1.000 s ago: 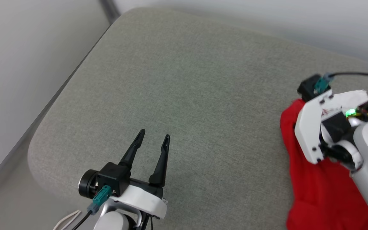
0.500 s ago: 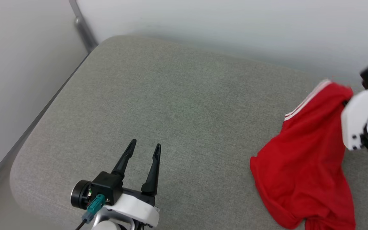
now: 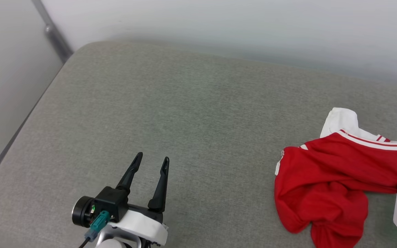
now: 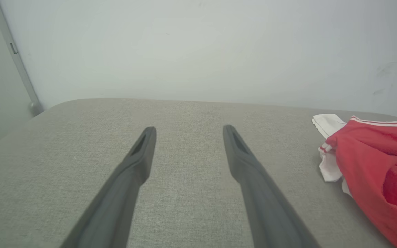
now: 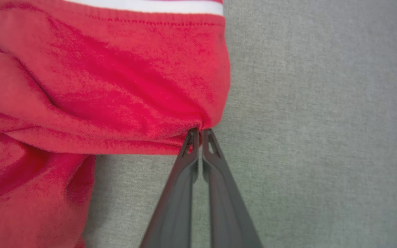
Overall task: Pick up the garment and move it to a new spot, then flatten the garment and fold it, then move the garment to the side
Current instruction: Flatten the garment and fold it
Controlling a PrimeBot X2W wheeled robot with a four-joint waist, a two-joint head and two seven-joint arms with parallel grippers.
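Right gripper [image 5: 200,132] clamps a garment [image 5: 115,86] fold toward the right end of the cushion [image 3: 184,103]. Let go of it now; left gripper [image 3: 152,157] gapes empty.

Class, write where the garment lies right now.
In the head view the garment lies crumpled on the right of the grey cushion, apart from the open left gripper, its edge pinched by the right gripper.

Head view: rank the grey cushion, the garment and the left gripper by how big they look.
1. grey cushion, by far the largest.
2. garment, bunched up.
3. left gripper, smallest, though it sits nearer the camera, which flatters it.
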